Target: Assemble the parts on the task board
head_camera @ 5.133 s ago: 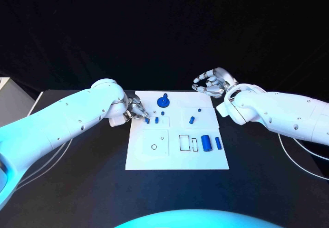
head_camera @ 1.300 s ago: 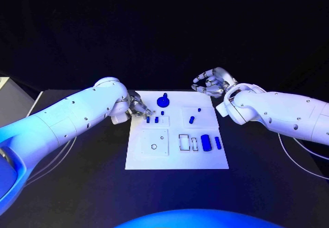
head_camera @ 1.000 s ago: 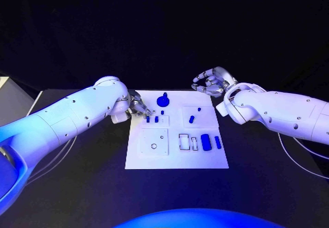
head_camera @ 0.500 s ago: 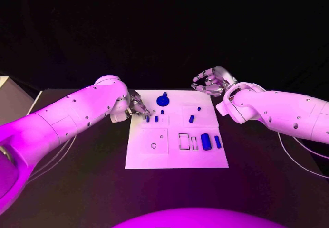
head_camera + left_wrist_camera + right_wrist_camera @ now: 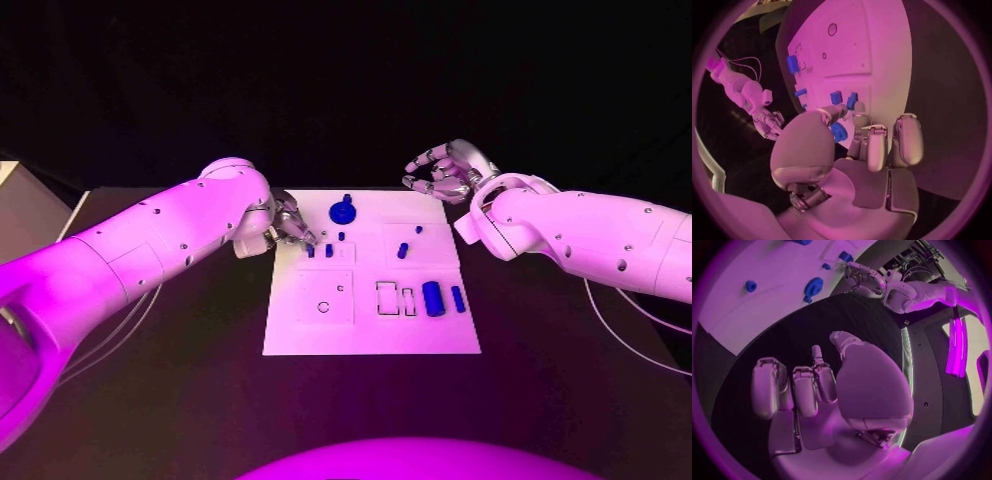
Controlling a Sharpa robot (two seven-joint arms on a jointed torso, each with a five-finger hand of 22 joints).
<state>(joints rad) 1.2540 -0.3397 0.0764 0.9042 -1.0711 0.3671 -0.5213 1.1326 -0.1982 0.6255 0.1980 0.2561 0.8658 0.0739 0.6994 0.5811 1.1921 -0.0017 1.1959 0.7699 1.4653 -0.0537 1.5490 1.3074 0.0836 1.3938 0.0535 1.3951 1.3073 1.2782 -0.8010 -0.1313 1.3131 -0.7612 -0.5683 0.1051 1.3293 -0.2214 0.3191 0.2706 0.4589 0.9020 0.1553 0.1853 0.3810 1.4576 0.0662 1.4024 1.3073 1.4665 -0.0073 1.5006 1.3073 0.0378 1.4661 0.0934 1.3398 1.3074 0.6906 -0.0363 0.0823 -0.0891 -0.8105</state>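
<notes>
Little had moved since the earlier frames: the left robot hand [image 5: 291, 226] kept its place at the board's 9 o'clock edge, though it had crept a touch toward the far end compared with five seconds before, and the right robot hand [image 5: 447, 172] went on hovering off the far corner at 1 o'clock.

From where I stood, the task board [image 5: 372, 335] lay at the middle of the counter [image 5: 188, 400]. Its small blue pegs [image 5: 329, 250] stood just beside the left fingertips [image 5: 854, 106], the round blue knob [image 5: 343, 212] sat at 12 o'clock, and the blue cylinder [image 5: 433, 298] lay near one thinner piece toward 4 o'clock.

The left robot hand had its fingers drawn close together over the pegs; whether it actually pinched one I could not tell. The right robot hand was curled loosely around nothing, above bare counter.

The risk looked plain enough: those pegs stood close together, so a crowded set of fingers could knock a neighbour over or nudge the board sideways. A light, poorly seated pinch could also let a peg slip and roll off.
</notes>
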